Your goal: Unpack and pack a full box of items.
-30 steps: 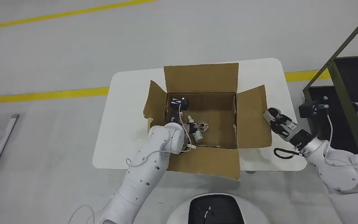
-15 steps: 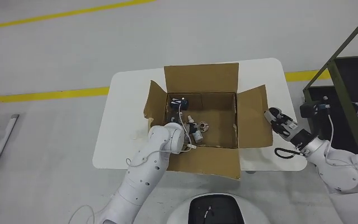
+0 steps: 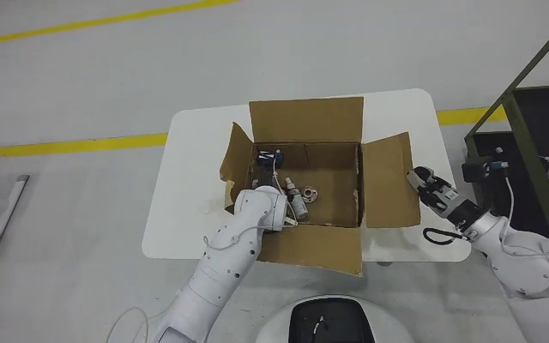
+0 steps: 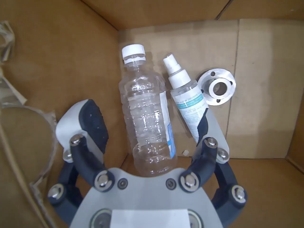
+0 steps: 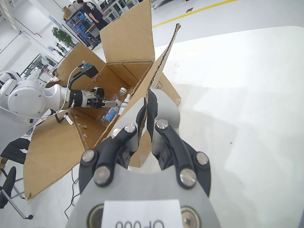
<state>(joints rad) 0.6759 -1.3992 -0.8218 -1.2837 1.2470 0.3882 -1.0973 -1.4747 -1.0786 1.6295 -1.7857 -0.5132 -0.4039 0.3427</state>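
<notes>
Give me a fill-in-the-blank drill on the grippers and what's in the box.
The left gripper hovers ___ over the clear bottle.
The spray bottle lies ___ the clear bottle and the metal flange.
The right gripper is ___ on the box flap.
Missing words: open, between, shut.

Top overhead, facing down; wrist cameras close; all share box.

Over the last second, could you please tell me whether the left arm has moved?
Yes: the left arm shifted slightly away from the white table's near edge, farther over the cardboard box.
</notes>
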